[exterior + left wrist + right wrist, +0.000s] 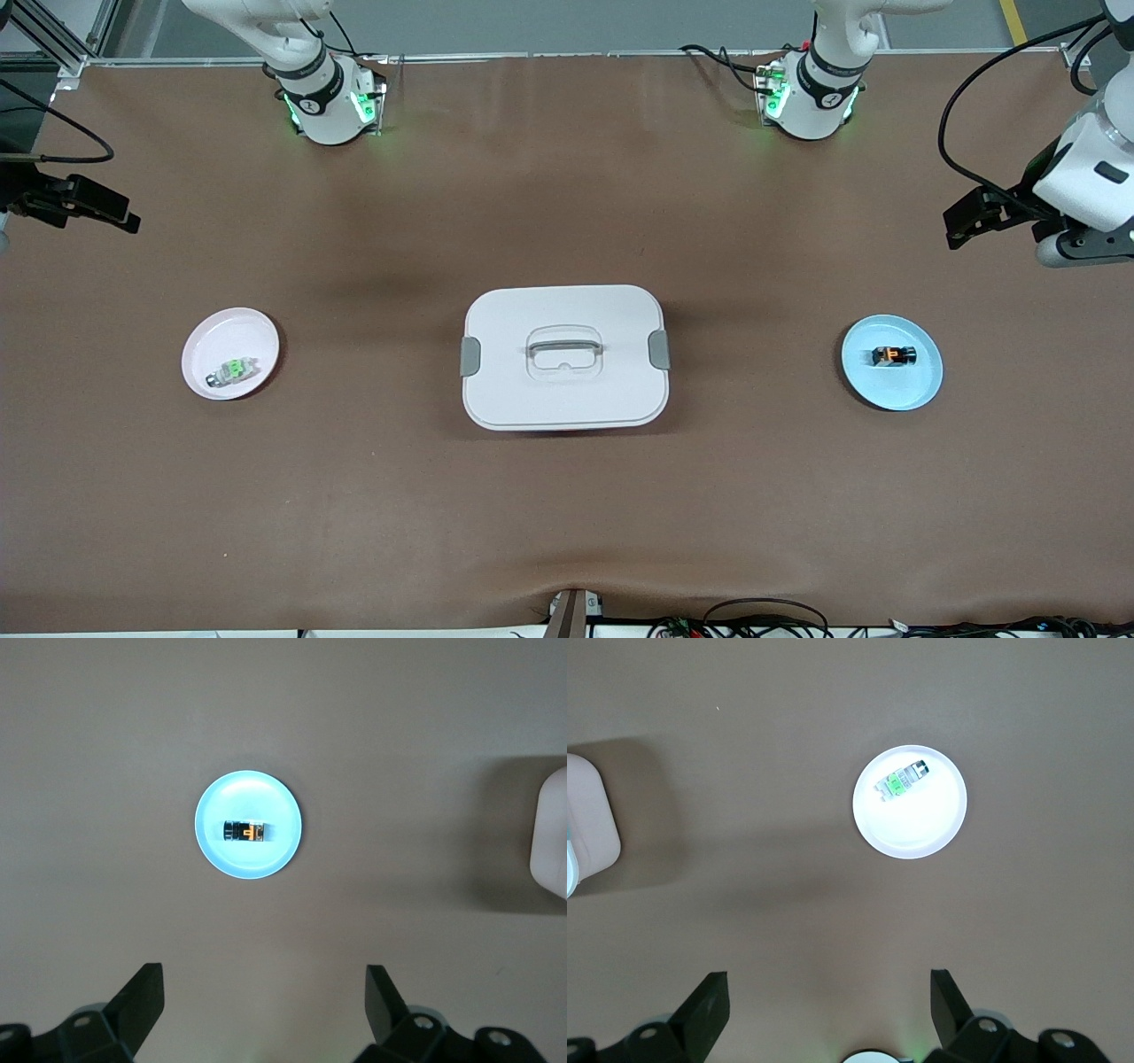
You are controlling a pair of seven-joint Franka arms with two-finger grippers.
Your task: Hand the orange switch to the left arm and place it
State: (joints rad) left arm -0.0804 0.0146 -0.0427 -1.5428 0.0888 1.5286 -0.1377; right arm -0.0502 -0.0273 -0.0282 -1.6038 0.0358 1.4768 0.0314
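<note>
Now orange switch [892, 356] on blue plate [912, 390]; both claws open, empty.

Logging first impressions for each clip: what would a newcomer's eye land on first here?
Probably the big white box with grey latches, sitting mid-table between two small plates. The blue plate toward the left arm's end holds the orange switch; the pink plate toward the right arm's end holds a green switch. The left claw and right claw hang open above the table.
</note>
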